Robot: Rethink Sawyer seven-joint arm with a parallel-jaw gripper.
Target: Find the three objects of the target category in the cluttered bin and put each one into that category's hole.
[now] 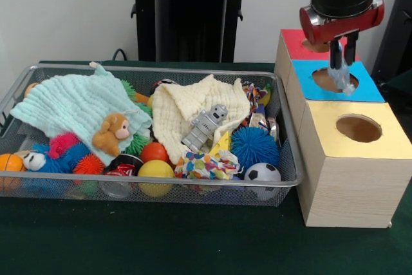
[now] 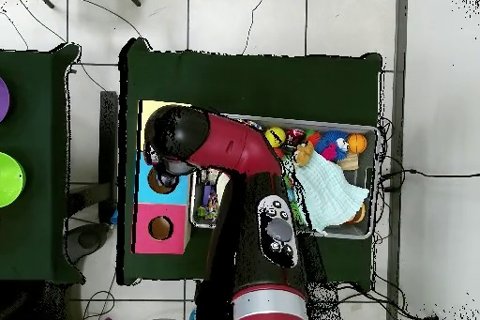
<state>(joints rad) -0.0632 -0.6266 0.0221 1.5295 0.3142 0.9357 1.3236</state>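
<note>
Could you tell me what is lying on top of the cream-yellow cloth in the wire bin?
A grey toy robot lies across the cream-yellow cloth. Whatever sits under the cloth is covered.

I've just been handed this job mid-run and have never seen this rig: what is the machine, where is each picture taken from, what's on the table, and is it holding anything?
It is a red and black robot arm with one gripper. One picture looks across the table at it; the other looks straight down, where the arm hides most of what is below it.

On the green table sits a wire bin full of toys: balls, two cloths, a grey toy robot, a plush monkey. Beside it stand three boxes with holes, topped red, blue and yellow.

The gripper hangs over the blue box's hole, closed on a small clear bluish object I cannot identify.
</note>
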